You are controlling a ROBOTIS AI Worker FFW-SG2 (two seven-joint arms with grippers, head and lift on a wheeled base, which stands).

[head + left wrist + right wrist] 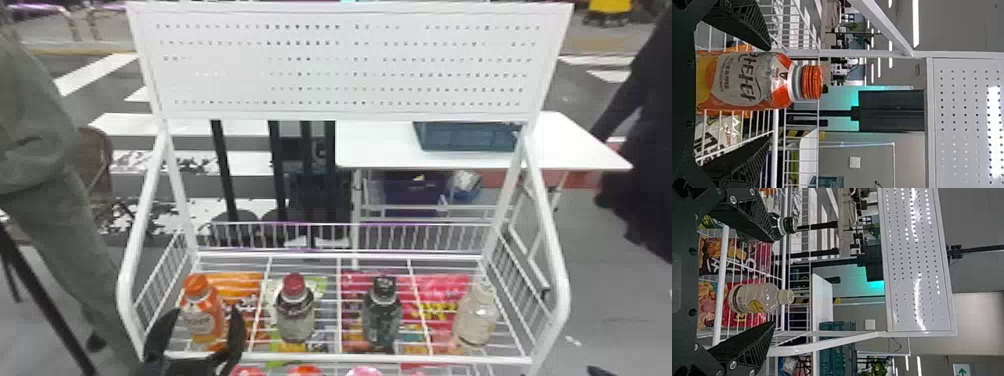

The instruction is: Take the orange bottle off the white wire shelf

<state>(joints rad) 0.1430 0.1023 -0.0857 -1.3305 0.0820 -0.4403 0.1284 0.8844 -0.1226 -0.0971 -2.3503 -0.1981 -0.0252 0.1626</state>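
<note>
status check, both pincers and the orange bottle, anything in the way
Left pincer open, fingers either side of orange bottle; bottle upright on wire shelf; right pincer open, empty; shelf's front rail before bottle

This is looking like a large indoor hall or lab serving as a mock shop, though which of the two is unclear: a white wire shelf (320,357) with a perforated white metal back panel (350,65) is displaying four capped plastic bottles (295,320), with glossy colourful snack bags (243,286) showing through its wires. Broad white stripes (102,74) are crossing the dark grey floor like a street crossing, while long white ceiling lights (916,23) and a green-arrow sign (962,371) are marking a public-style interior.
</note>
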